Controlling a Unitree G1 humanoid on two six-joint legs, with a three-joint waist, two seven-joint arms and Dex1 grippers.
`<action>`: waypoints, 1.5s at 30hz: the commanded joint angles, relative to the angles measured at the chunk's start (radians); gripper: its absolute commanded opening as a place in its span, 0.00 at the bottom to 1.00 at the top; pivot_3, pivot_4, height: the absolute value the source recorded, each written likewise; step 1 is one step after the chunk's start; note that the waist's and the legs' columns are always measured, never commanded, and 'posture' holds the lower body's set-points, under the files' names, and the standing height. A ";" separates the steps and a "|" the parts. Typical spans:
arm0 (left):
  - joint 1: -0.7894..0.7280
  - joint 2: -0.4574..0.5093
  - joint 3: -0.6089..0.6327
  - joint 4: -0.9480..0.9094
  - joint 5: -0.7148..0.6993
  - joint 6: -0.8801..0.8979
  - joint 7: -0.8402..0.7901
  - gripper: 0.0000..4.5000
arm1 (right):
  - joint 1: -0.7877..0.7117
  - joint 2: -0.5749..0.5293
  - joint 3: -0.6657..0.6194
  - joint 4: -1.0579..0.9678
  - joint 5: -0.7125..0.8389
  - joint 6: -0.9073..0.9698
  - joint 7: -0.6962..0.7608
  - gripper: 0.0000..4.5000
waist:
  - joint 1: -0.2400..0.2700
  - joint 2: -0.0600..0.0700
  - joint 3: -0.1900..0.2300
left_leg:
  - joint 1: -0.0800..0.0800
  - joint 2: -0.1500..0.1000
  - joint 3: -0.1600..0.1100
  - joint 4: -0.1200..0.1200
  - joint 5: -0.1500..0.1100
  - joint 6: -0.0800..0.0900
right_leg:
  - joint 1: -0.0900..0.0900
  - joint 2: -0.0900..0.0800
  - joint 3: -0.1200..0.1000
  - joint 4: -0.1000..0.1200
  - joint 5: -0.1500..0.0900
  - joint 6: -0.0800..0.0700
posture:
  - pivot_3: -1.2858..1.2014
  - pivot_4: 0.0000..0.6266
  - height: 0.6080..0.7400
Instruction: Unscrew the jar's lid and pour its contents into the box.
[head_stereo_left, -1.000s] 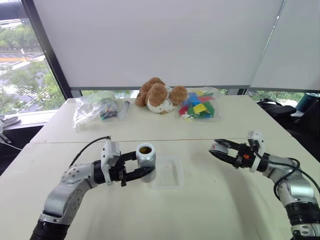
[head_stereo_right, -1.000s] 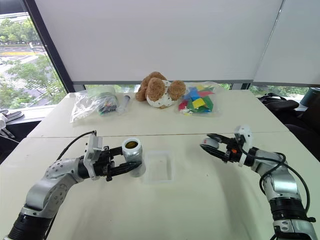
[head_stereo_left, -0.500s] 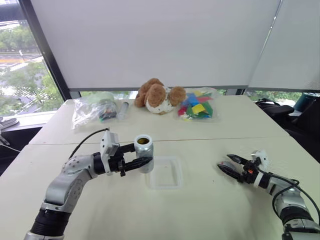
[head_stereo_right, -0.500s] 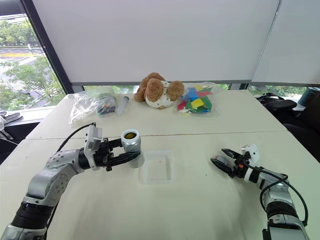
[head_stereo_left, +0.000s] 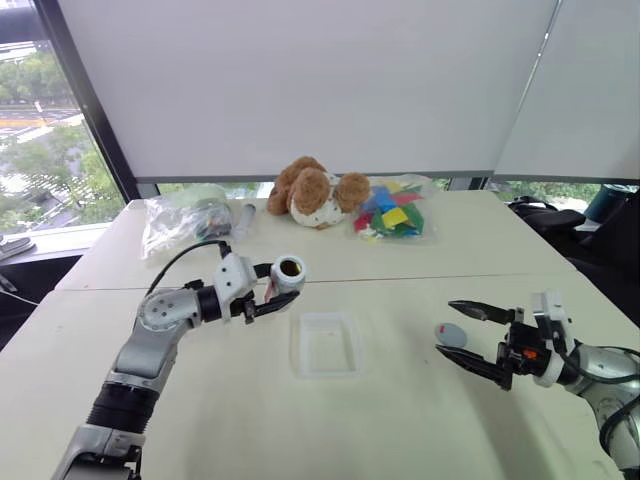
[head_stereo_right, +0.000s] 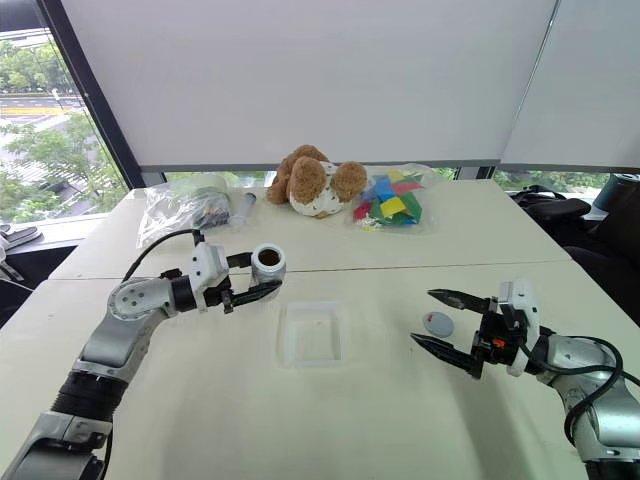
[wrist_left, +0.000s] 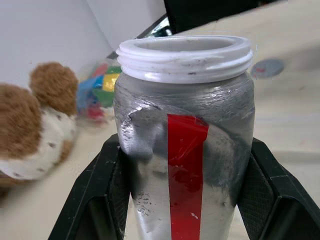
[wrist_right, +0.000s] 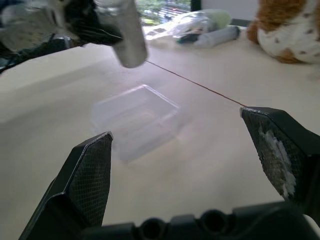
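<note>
A pale table (head_stereo_left: 400, 420) is standing before a window wall with white blinds, and its near half is lying mostly bare around the box (head_stereo_left: 326, 344), which is sitting flat near the middle with open surface on every side. Along the far edge, well apart from the box, a plush dog (head_stereo_left: 312, 192), a bag of coloured pieces (head_stereo_left: 393, 213) and clear plastic bags (head_stereo_left: 185, 217) are lying in a row. The left gripper (head_stereo_left: 268, 292) is pinching the jar (head_stereo_left: 288, 272) by its sides, holding it in the air beyond the box's far left corner. The jar's long axis is standing close to upright, its uncapped mouth facing up with the brown contents (head_stereo_right: 268, 257) showing inside. Towards the right edge, the right gripper (head_stereo_right: 446, 322) is hovering with its fingers spread wide and nothing between them. The lid (head_stereo_right: 437, 323) is lying flat on the table just beside those fingers.
</note>
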 joint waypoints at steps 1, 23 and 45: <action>-0.049 0.014 -0.076 0.092 0.264 -0.373 0.143 0.49 | 0.023 -0.001 -0.003 -0.101 0.018 0.033 -0.038 0.99 | 0.012 0.000 0.000 | 0.000 0.000 0.000 0.000 0.000 0.000 | 0.000 0.000 0.000 0.000 0.000 0.000 | 0.52 0.24 1.00; -0.408 0.127 -0.671 0.418 1.767 -0.114 1.786 0.49 | 0.047 0.080 0.047 -0.186 0.019 0.071 -0.169 0.99 | 0.015 -0.003 0.001 | -0.002 -0.001 0.002 0.000 0.000 0.000 | -0.001 -0.001 0.001 -0.001 0.002 0.007 | 0.52 0.24 1.00; -0.362 0.238 -0.582 0.336 1.053 -0.562 1.645 0.49 | 0.005 0.122 0.102 -0.134 0.017 0.061 -0.153 0.99 | 0.012 -0.007 0.003 | -0.002 0.000 0.004 0.000 0.000 -0.001 | -0.003 -0.005 0.002 0.000 0.002 0.007 | 0.52 0.24 1.00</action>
